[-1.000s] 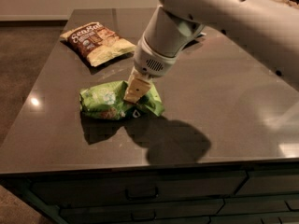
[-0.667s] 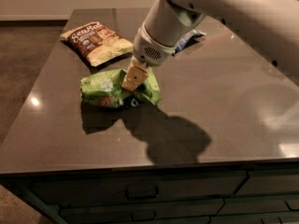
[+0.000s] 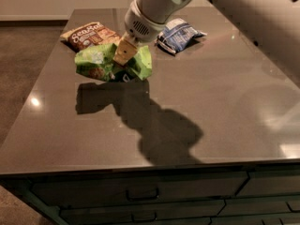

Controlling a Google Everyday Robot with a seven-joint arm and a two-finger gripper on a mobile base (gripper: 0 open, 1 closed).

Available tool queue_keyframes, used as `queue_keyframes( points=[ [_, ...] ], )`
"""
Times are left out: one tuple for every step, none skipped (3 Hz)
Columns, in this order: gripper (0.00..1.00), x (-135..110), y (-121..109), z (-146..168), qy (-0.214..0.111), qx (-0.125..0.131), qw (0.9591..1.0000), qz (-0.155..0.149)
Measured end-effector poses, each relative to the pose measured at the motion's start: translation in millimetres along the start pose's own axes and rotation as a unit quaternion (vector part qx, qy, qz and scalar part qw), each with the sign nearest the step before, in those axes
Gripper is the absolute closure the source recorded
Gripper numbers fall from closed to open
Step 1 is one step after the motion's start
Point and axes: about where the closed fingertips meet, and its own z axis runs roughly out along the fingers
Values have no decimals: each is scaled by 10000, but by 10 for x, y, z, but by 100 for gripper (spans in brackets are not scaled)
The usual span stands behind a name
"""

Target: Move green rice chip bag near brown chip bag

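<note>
Carried farther back and to the left across the countertop (image 3: 220,107) since 1.0 s ago, with the gripper (image 3: 122,59) travelling along: the green rice chip bag (image 3: 96,62). Now right beside the brown chip bag (image 3: 89,34), upper-left edge meeting that bag's near edge in this view; cannot tell whether actually touching. Seemingly held off the surface, going by the dark shadow (image 3: 110,97) cast apart from it, nearer the camera. Pinched at its crumpled middle by the tan fingers (image 3: 125,48), closed tight on the foil. Reaching down from the upper right, the white arm (image 3: 154,6), with its own broad shadow spreading over the near half of the top. Lying flat behind the wrist and just to its right: a blue-and-white bag (image 3: 180,34), apart from the green one. Below the front edge, 2 rows of dark drawers (image 3: 140,193) with handles.
</note>
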Motion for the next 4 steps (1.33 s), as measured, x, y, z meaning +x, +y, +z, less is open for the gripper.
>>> queue_keyframes(
  points=[
    [100,-195,-157,99,-69,287,9995,94],
    [85,-287,-310,226,-72,642,9977,191],
    [61,-288,-389,387,-34,884,9960,144],
    [37,-212,-387,555,80,974,9952,0]
  ],
)
